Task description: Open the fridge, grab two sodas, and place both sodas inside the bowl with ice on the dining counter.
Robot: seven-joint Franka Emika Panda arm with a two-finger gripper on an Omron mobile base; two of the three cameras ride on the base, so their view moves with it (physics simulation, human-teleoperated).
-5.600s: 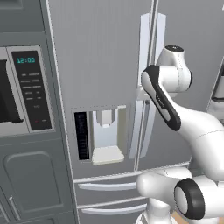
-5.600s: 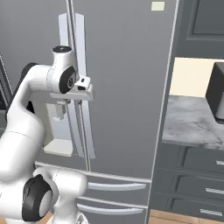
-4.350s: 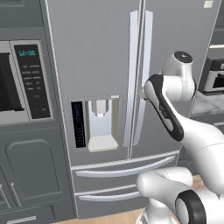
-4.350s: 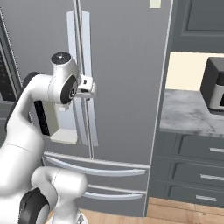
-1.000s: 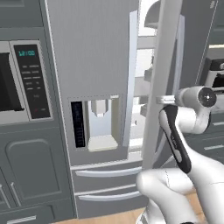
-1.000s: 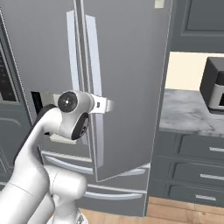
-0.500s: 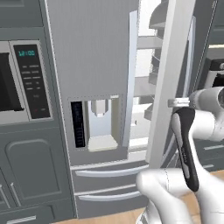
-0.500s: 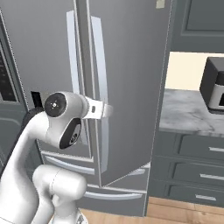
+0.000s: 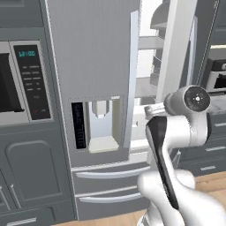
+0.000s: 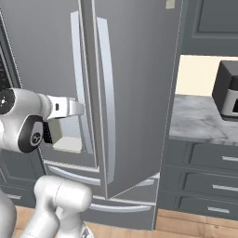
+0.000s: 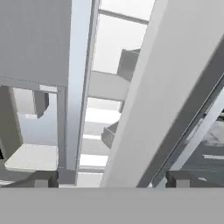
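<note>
Now opening the fridge: right door swung partway out, white shelves showing in the gap. Gripper spread wide, holding nothing, just beside door edge. Next, probably: move left to the left door's handle, then reach inside for sodas.

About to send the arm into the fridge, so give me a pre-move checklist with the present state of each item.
1. Right door of the fridge swung open: ok, partly; shelves show through the gap.
2. Gripper free of the door handle: ok, fingertips wide apart, nothing between them.
3. Left door shut: ok.
4. Sodas located: cannot tell, no red cans visible.
5. Gap wide enough for the arm: cannot tell.
</note>
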